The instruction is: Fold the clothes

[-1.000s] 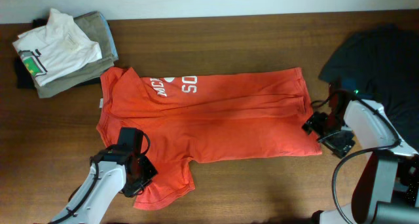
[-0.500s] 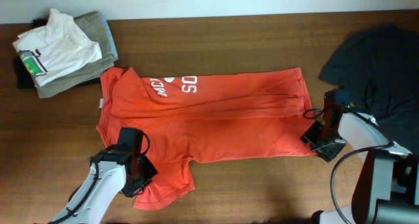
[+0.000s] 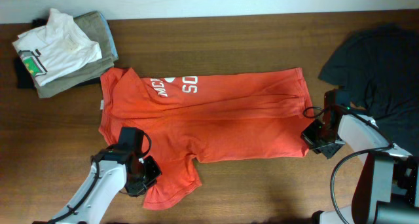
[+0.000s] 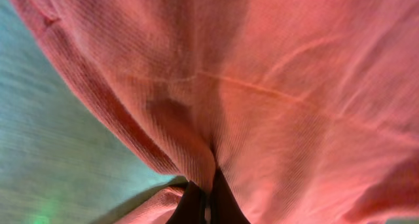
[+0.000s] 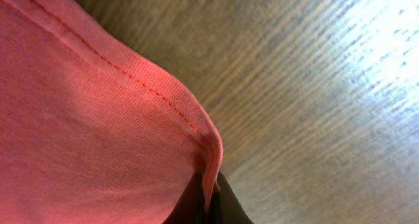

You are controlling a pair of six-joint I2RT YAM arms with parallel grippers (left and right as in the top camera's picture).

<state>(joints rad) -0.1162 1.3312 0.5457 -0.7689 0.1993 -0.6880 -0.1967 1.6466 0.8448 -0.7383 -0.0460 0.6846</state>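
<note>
The clothes [image 3: 216, 119], an orange-red T-shirt with white lettering near its collar, lie spread across the wooden table with the collar at the left and the hem at the right. My left gripper [image 3: 145, 173] is shut on the fabric by the lower sleeve [image 3: 171, 185]; its wrist view shows cloth [image 4: 275, 86] pinched between dark fingertips [image 4: 191, 207]. At the lower right hem corner, my right gripper [image 3: 311, 136] is shut on the stitched edge [image 5: 196, 129], which folds up between its fingertips [image 5: 229, 207].
A pile of folded garments [image 3: 62, 50], a white shirt on khaki-grey cloth, sits at the back left. A dark garment [image 3: 376, 67] lies at the right edge, behind the right arm. Bare wood [image 3: 262, 191] runs along the front.
My right gripper moved left onto the hem corner and shut on it. My left gripper shifted slightly right and forward, dragging the lower sleeve with it.
</note>
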